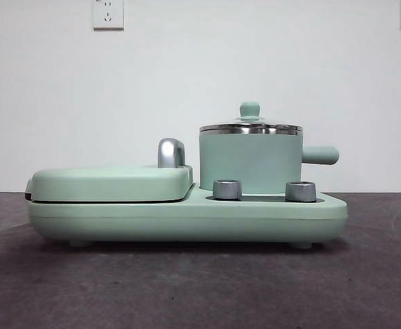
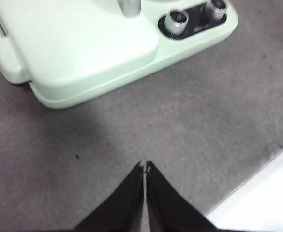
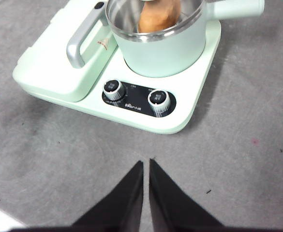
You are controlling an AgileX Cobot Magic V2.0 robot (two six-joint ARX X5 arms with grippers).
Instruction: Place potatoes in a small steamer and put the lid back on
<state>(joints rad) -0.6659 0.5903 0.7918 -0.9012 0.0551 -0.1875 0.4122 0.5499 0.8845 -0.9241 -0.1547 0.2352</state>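
The small steamer (image 1: 250, 163), a mint-green pot with a steel rim and a stubby side handle, stands on the right half of the green appliance base (image 1: 186, 219). The lid (image 1: 250, 125) with its green knob sits on the pot's rim. In the right wrist view the potato (image 3: 156, 17), orange-brown, shows inside the steamer (image 3: 163, 50). My right gripper (image 3: 146, 162) is shut and holds nothing, above the grey table in front of the appliance. My left gripper (image 2: 145, 164) is also shut and holds nothing, over the table off the appliance's griddle side. Neither arm shows in the front view.
A wide mint-green griddle cover (image 1: 111, 181) with a chrome handle (image 1: 171, 152) fills the appliance's left half. Two steel knobs (image 1: 227, 189) (image 1: 300, 190) sit at the front of the base. A white table edge (image 2: 262, 193) lies near my left gripper. A white wall stands behind.
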